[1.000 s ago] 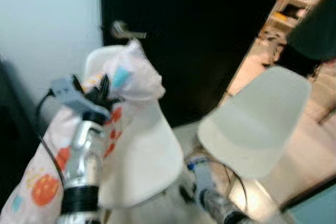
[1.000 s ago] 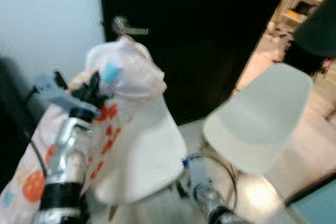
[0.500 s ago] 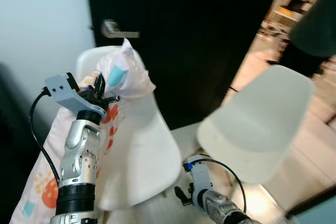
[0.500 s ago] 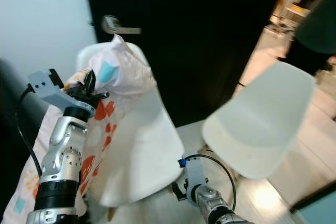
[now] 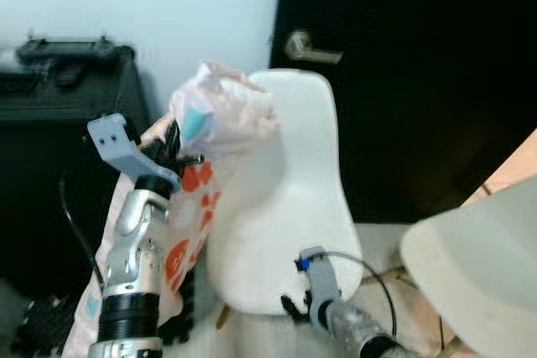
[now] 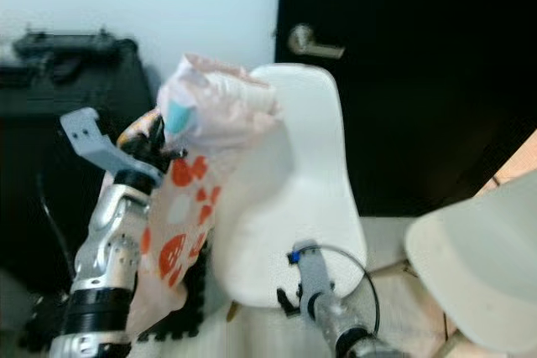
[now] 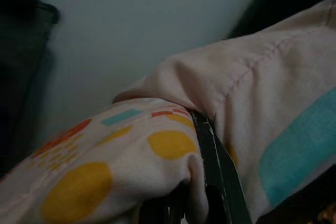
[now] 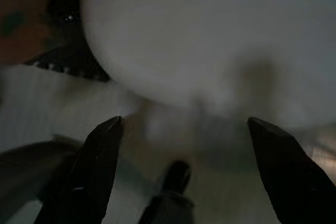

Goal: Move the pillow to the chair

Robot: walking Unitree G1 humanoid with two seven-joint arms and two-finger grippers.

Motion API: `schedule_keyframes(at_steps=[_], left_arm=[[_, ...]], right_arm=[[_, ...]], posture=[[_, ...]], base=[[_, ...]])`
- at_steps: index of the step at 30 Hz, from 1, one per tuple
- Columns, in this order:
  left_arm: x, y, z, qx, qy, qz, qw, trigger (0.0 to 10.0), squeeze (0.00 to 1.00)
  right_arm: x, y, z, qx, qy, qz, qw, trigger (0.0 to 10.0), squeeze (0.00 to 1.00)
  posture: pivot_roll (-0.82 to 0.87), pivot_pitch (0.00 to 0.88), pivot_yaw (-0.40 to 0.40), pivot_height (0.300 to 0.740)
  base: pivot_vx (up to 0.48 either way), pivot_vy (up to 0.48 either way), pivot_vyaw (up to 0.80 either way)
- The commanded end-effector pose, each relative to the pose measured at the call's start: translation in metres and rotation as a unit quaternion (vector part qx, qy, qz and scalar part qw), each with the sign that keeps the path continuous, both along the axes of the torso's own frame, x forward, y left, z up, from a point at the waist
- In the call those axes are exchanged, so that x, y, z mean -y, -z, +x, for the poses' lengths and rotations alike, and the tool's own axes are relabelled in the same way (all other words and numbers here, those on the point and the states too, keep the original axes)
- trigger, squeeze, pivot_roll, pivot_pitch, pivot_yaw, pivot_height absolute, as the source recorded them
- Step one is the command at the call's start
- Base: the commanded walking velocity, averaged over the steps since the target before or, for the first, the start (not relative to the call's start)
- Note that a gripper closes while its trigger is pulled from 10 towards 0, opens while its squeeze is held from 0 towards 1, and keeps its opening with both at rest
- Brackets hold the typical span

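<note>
Pale blue-white painted wall (image 5: 168, 6) on the left half of the scene. Black door (image 5: 419, 81) to its right, with a silver lever handle (image 5: 309, 46). Black cabinet-like unit (image 5: 50, 173) stands against the wall, a dark device (image 5: 67, 49) on top of it. Second white moulded plastic chair (image 5: 478, 274) at lower right. Floor by the door is pale (image 5: 382, 245); a warm tan strip (image 5: 513, 169) shows at the right edge.

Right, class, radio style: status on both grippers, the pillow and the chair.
Left gripper shut on pillow, held in the air by white chair backrest. Right gripper open, low at the seat's front edge. Pillow not yet on seat. Second chair at right.
</note>
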State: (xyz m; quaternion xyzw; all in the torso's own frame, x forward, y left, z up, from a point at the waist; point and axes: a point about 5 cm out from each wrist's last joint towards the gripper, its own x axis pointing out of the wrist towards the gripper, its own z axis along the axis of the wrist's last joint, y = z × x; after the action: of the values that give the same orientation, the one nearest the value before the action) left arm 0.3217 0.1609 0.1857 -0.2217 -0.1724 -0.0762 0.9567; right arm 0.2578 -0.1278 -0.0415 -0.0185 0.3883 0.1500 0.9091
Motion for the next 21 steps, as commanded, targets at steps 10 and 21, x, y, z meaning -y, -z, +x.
schedule_keyframes(at_steps=[10,21], left_arm=[[0.002,-0.021,-0.003,0.045,0.009,0.032,0.998,10.0,0.00],[0.011,-0.029,-0.003,0.062,0.035,0.028,0.997,10.0,0.00]], right_arm=[[0.002,0.004,-0.004,-0.008,0.004,-0.016,1.000,10.0,0.00],[0.003,0.003,-0.003,-0.006,0.008,-0.021,1.000,10.0,0.00]], posture=[[0.07,0.036,-0.111,0.740],[0.07,0.031,-0.108,0.740]], base=[[0.000,-0.169,0.00],[0.000,-0.123,0.00]])
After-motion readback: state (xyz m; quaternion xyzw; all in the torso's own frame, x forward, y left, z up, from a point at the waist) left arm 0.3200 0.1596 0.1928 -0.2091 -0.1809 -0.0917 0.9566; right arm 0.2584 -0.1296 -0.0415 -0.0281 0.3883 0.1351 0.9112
